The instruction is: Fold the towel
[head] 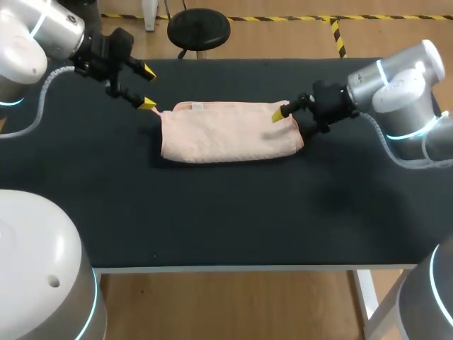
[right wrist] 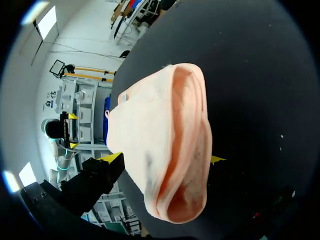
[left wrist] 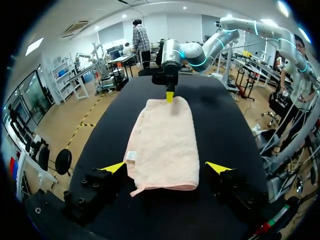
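Towel [head: 226, 131], pale pink, folded into a long band, lies flat on black table [head: 226, 227], a bit toward 12 o'clock from table ctr, long axis running 9 to 3. L gripper [head: 147, 88] hovers at towel's 10 o'clock, just off its 9 o'clock end, fingers spread wide w/ nothing betw. them. Its nearer tip is high above towel's corner, not touching. R gripper [head: 282, 110] is at towel's 3 o'clock end, by the far corner. L wrist view: L gripper [left wrist: 167, 167] spread, tips either side of towel's [left wrist: 162, 135] near end, small white tag [left wrist: 131, 156] on the cloth edge by one tip. R gripper [left wrist: 170, 94] is at the far end, yellow tip against the cloth. R wrist view: R gripper [right wrist: 164, 159] spread just as wide, towel's [right wrist: 160, 120] layered end bulging betw. its fingers, one tip partly hidden behind cloth; no pinch visible. L gripper [right wrist: 73, 130] shows small beyond towel's far end.
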Controlling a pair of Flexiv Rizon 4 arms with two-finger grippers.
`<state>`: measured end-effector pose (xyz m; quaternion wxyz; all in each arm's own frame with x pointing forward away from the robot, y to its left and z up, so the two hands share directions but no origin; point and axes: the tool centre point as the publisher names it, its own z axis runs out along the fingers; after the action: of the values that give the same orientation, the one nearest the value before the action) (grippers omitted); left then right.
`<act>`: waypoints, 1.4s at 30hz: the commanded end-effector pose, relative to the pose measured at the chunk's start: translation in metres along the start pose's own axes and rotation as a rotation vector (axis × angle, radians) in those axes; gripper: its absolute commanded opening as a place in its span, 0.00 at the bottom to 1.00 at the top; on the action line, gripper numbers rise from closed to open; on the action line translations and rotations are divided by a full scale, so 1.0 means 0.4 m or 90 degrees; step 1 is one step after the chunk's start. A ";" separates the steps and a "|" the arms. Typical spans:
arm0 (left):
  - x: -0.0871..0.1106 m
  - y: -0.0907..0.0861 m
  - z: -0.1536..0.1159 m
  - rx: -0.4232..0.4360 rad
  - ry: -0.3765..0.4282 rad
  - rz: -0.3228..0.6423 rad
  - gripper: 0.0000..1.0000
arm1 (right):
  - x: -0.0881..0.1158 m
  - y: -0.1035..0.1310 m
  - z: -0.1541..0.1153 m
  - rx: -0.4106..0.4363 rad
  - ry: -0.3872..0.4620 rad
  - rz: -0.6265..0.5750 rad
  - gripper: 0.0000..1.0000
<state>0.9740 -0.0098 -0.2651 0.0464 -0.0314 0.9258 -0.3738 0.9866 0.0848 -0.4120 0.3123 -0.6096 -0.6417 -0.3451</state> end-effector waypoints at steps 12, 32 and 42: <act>0.001 0.002 0.001 0.002 -0.001 0.001 1.00 | 0.048 0.015 0.015 -0.059 -0.078 0.002 0.00; 0.001 0.002 0.001 0.002 -0.001 0.001 1.00 | 0.429 0.045 0.360 -0.145 -0.094 0.003 0.00; 0.001 0.002 0.001 0.002 -0.001 0.001 1.00 | 0.471 0.014 0.455 -0.150 -0.102 0.013 0.00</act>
<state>0.9741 -0.0098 -0.2648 0.0462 -0.0315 0.9259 -0.3736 0.9821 0.3245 -0.3489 0.1967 -0.6702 -0.6179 -0.3610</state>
